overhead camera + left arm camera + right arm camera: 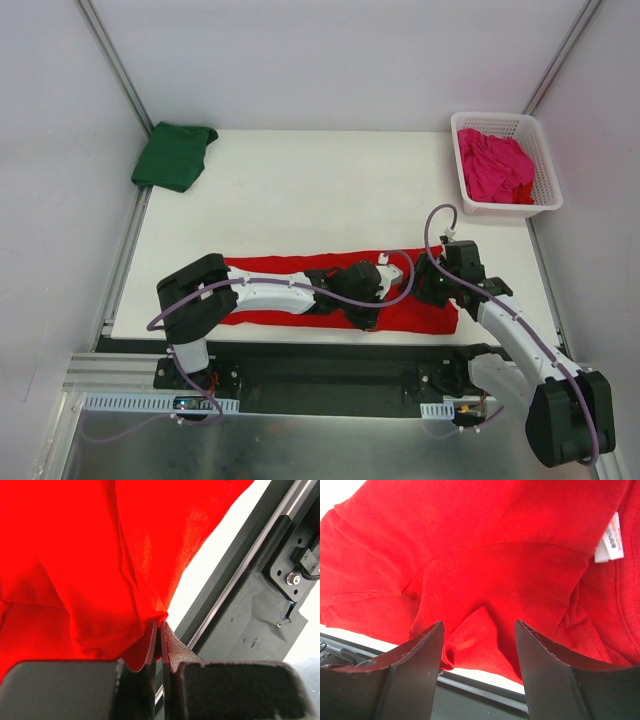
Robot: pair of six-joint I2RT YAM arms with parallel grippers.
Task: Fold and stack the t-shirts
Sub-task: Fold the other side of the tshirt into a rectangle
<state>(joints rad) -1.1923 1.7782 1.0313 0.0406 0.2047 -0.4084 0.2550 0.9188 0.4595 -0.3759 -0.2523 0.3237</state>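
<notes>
The red t-shirt [420,318] lies as a long band along the table's near edge. My left gripper [365,312] reaches across it and is shut on a pinch of its front hem [161,617], close to the table edge. My right gripper [422,288] hovers over the shirt's right end, open, with a raised fold of red cloth [477,640] between its fingers [422,650]; a white label [608,539] shows nearby. The dark green t-shirt [175,155] sits folded at the far left corner. The magenta t-shirt [495,165] lies bunched in the basket.
A white lattice basket [545,170] stands at the far right corner. A black rail [240,580] runs just beyond the table's near edge, and grey walls with metal posts close in the left and right sides.
</notes>
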